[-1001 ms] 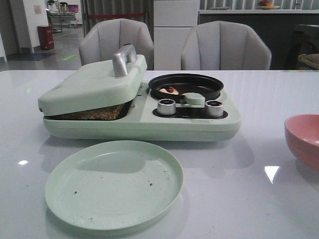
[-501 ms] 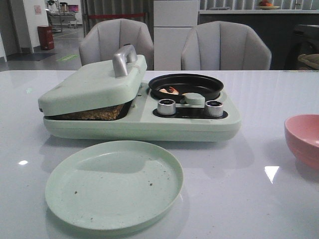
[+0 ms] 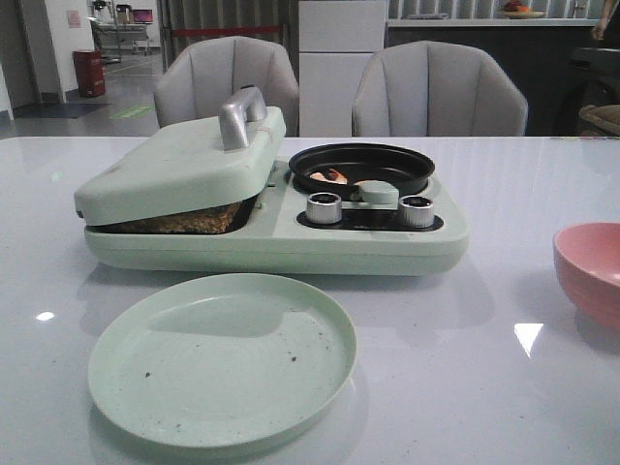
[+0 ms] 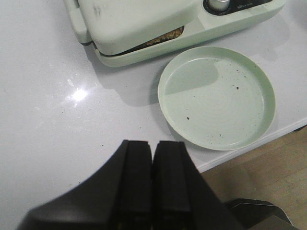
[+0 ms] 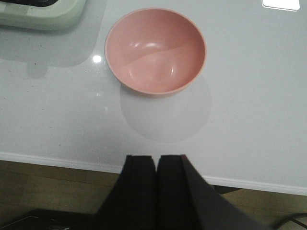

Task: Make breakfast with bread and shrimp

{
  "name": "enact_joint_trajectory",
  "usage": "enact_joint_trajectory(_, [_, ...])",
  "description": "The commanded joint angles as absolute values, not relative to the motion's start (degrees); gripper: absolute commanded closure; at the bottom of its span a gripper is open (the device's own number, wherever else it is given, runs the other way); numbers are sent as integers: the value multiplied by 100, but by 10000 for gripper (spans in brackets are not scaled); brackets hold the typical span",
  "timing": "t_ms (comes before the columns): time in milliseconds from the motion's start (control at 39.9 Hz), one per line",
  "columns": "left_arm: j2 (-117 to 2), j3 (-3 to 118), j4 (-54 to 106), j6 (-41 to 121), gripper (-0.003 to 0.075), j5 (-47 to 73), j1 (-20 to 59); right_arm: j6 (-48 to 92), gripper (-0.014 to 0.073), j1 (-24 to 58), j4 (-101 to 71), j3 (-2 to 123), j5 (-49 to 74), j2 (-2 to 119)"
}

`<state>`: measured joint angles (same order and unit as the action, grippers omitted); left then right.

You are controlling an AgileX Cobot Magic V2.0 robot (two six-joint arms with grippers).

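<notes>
Toasty brown bread [image 3: 184, 219] sits squashed under the mint-green hinged lid [image 3: 179, 163], center-left of the front view. Little curled orange shrimp [image 3: 330, 175] lie in the round black pan [image 3: 361, 167] beside it. A speckled matte green plate [image 3: 221, 356] sits in front on the glossy white desk [image 3: 465, 368], and a smooth pink bowl [image 5: 156, 50] at the right edge. Left pincer [image 4: 152, 158] and right pincer [image 5: 156, 165] are both pressed together, empty.

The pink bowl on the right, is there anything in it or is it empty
Empty. The right wrist view looks straight down into the pink bowl and shows only its bare, glossy inside, with no shrimp or other food.
</notes>
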<state>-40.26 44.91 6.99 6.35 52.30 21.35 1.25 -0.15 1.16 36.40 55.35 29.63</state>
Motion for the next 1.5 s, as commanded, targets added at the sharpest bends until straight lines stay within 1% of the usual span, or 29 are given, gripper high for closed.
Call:
enact_joint_trajectory(0, [-4013,4645,733,590,619,4911,2183,129,559,-12,118,3791,5240,2987])
enact_joint_trajectory(576, [-4013,4645,733,590,619,4955,2183,129,559,-12,118,3791,5355,2987])
enact_joint_trajectory(651, [-3872,4630,611,659,619,4882,2183,129,559,-12,118,3791,5355,2987])
enact_joint_trajectory(701, [-3690,4619,283,729,619,4854,2046,129,559,-12,118,3791,5355,2987])
enact_joint_trajectory(801, [-3213,4449,258,729,619,4679,1625,129,559,-12,118,3791,5355,2987])
enact_joint_trajectory(1001, [-2017,3562,348,729,619,3618,726,129,559,-12,118,3791,5355,2987])
enact_joint_trajectory(1127, [-1350,2842,619,729,619,2970,314,129,559,-12,118,3791,5355,2987])
enact_joint_trajectory(1352, [-536,1641,817,729,619,2049,187,129,559,-12,118,3791,5355,2987])
enact_joint_trajectory(1477, [-215,1006,817,729,619,1322,187,129,559,-12,118,3791,5355,2987])
